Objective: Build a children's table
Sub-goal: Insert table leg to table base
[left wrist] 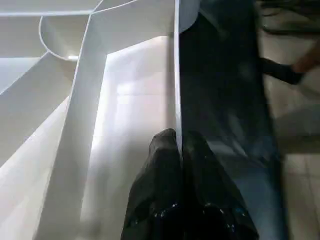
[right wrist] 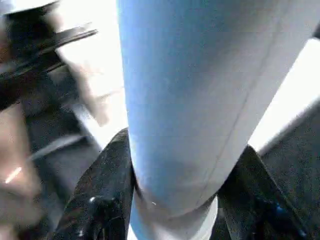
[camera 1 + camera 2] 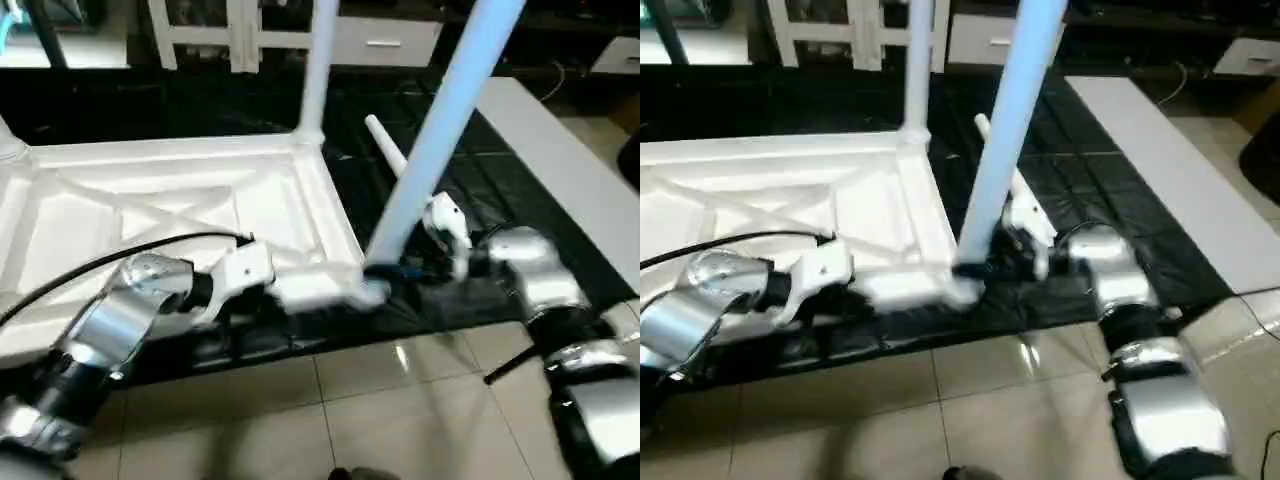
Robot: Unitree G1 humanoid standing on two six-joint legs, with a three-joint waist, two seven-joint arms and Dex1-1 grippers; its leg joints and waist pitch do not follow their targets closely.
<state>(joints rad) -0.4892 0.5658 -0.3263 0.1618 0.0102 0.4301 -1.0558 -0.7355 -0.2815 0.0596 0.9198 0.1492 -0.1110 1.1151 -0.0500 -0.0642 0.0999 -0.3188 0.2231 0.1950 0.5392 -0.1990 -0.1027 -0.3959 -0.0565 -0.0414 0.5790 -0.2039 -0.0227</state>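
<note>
1. Two silver arms reaching in over the upside-down table top (image 3: pixel 150 200), ribbed underside up, on a black mat (image 3: pixel 480 190) on a table above the tiled floor (image 3: pixel 400 410).
2. Left gripper (image 1: pixel 181 145) at the near rim of the top, jaws pressed together on the thin white edge wall, one black finger (image 1: pixel 160 165) on each side of it.
3. Right gripper (image 2: pixel 175 200) clamped around a white tapered leg (image 3: pixel 440 130) near its lower end, jaws spread to the tube's width, fingers (image 2: pixel 105 190) against both sides.
4. Held leg tilted, its foot at the near right corner of the top, upper end leaning away to the right and up past the picture's edge; cannot tell whether its end sits in the corner socket.
5. Second leg (image 3: pixel 318 70) standing upright in the far right corner socket.
6. Third leg (image 3: pixel 385 148) lying flat on the mat just beyond the held one, apart from the top.
7. White slab (image 3: pixel 570 190) lying along the mat's right side; white glass-door cabinet (image 3: pixel 230 30) at the back.
</note>
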